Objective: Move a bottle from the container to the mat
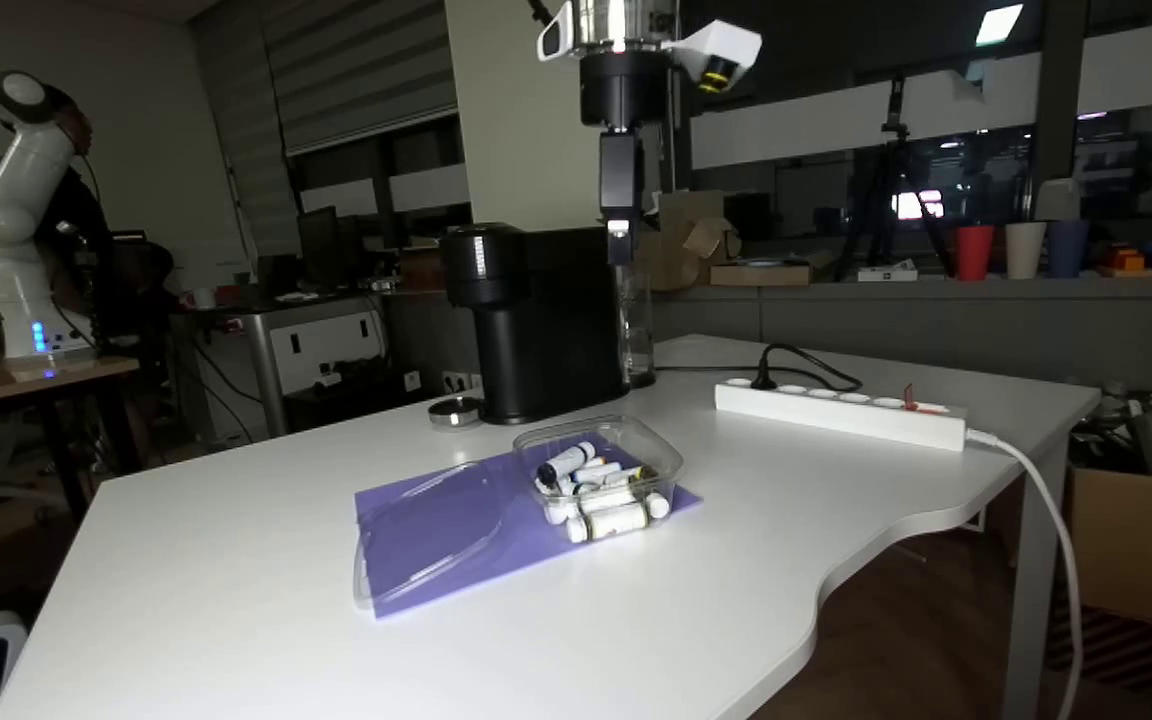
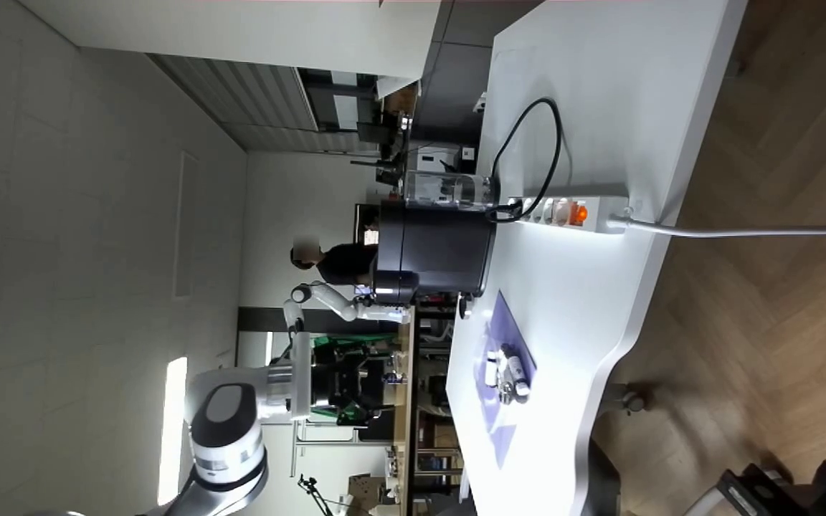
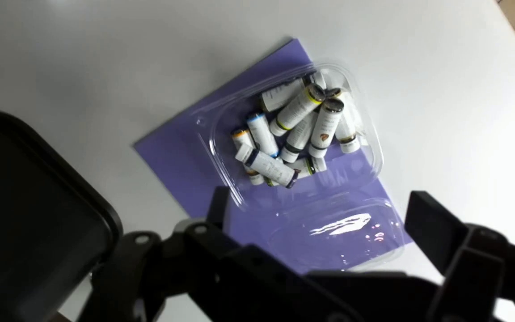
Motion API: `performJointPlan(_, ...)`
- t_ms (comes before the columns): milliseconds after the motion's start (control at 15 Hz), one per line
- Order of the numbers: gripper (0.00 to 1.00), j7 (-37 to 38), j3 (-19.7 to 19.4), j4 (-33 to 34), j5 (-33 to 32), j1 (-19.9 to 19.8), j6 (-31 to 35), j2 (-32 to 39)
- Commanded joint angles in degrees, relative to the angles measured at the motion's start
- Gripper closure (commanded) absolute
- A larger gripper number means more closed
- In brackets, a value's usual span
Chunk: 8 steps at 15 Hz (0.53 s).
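Several small white bottles (image 3: 272, 167) lie piled in a clear plastic container (image 3: 351, 172), which stands on the purple mat (image 3: 181, 156). Both exterior views show the bottles (image 1: 608, 522) (image 2: 517, 373) and the mat (image 1: 446, 560) (image 2: 505, 322). The container's clear wall (image 1: 656, 450) shows in an exterior view. One bottle with a dark band lies slanted on top of others at the pile's edge. My gripper (image 3: 320, 208) is open and empty, its fingers wide apart. In an exterior view the gripper (image 1: 620, 245) points down, well above the table.
A clear lid (image 3: 342, 228) lies on the mat beside the container. A tall black machine (image 1: 556, 320) with a clear tank (image 1: 636, 320) stands behind the mat. A white power strip (image 1: 836, 415) with a black cable lies on the white table (image 1: 266, 560).
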<state>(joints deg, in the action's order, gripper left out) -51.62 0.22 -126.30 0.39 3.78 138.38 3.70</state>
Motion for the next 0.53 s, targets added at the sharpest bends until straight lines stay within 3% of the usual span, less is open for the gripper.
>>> performJointPlan(0,0.00,-12.34,2.81,8.64,3.96,-1.38,-4.78,6.91)
performJointPlan(67,0.00,-15.43,3.58,10.31,4.23,-1.73,-6.40,8.20)
performJointPlan(133,0.00,-10.04,3.13,5.47,2.75,-1.52,-2.89,5.26)
performJointPlan(467,0.00,-10.83,3.58,6.23,2.77,-1.84,-3.04,6.52)
